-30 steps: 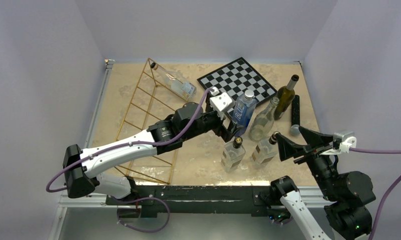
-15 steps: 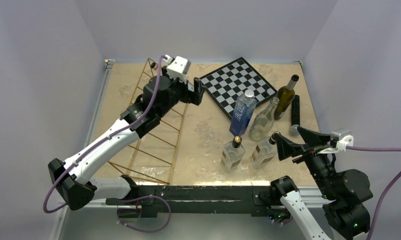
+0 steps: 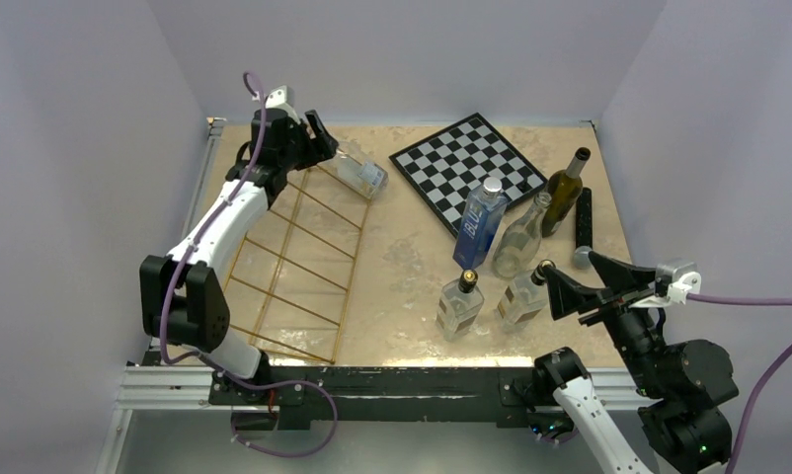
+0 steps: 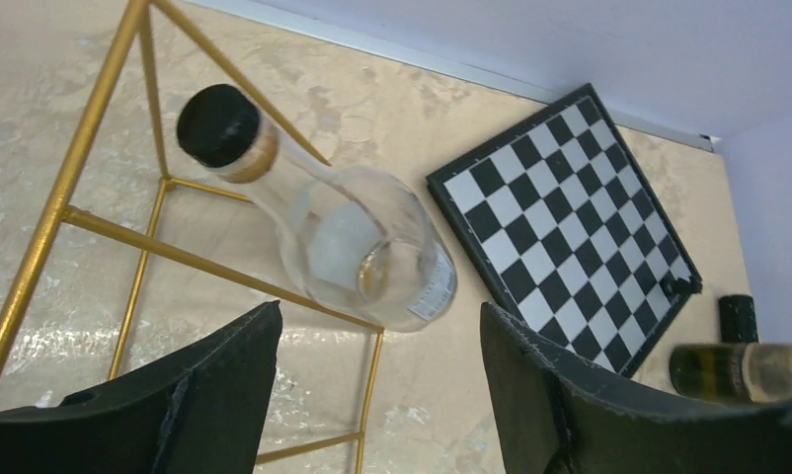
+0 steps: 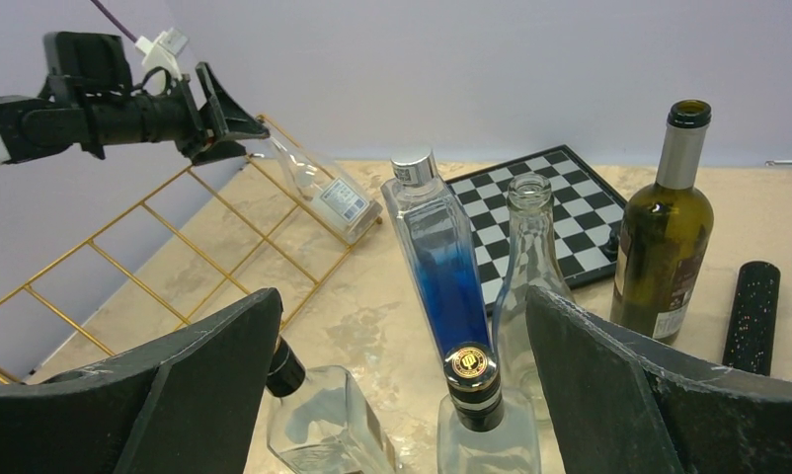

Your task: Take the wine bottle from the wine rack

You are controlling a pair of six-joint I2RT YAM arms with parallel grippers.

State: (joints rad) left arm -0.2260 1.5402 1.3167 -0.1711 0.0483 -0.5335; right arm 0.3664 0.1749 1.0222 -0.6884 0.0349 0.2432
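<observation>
Fingers (image 4: 204, 395) of the left gripper (image 4: 377, 326) were spread wide, with nothing between them. In the left wrist view the wine bottle (image 4: 343, 247) lay just beyond their tips, untouched. Its black cap pointed to the upper left and its clear body sloped down toward the centre of the frame.

That was the change. 1 second earlier this arm had been reaching into the cluster of standing bottles at the centre of the top view. Half a second later it was swinging over the wine rack (image 3: 352, 286), and now it hovered at the upper left, above the bottle's neck. I judged this to be the approach, nearly finished. The grasp had not begun, and the bottle remained on the gold wires at the rack's far end.

The right gripper (image 3: 568, 276) hung at the lower right with its fingers also apart, holding nothing and well away from the rack.

Around the bottle, gold bars crossed under its neck and belly, so a closing finger could snag on a wire. The chessboard (image 3: 466, 168) lay just beside the bottle's base, to its right. Farther right stood a blue bottle (image 3: 481, 222), a clear bottle (image 3: 520, 242), a dark green bottle (image 3: 567, 193) and 2 squat bottles (image 3: 460, 306), all well clear of the left arm.
</observation>
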